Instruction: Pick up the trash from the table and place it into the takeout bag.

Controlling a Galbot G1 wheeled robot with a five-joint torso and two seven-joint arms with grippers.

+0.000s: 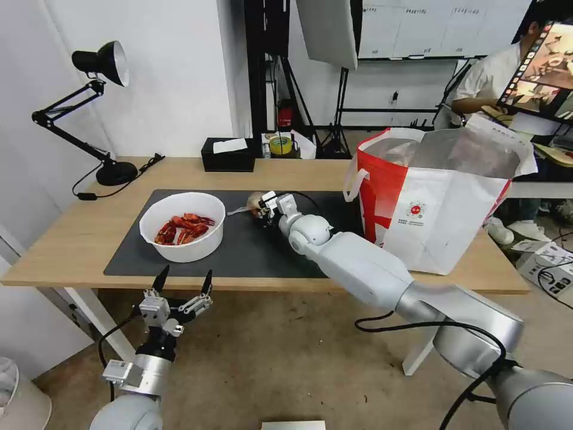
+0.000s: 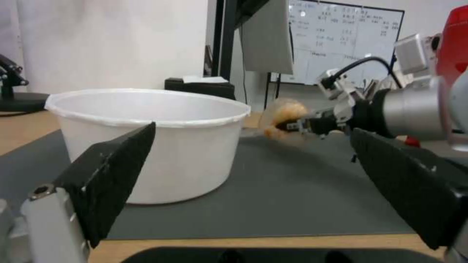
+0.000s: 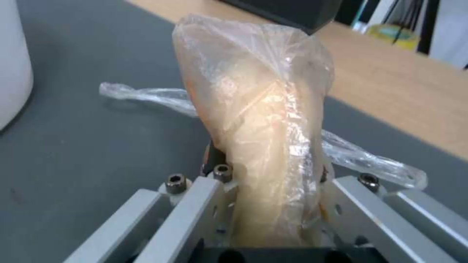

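On the dark mat [image 1: 239,251], the right claw [image 1: 261,208] pinches the small clear bag [image 3: 258,120].

Wooden table [image 1: 77,239] under grey mat [image 1: 250,251]

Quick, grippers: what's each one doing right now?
Left gripper: open, empty, at the table's near edge.
Right gripper: shut on the small bag, over the mat.

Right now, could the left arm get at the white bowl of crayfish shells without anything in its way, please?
Probably yes. The left gripper hangs open just off the table's near edge, facing the white bowl, with bare mat between them. The right gripper holds the small bag off to the side.
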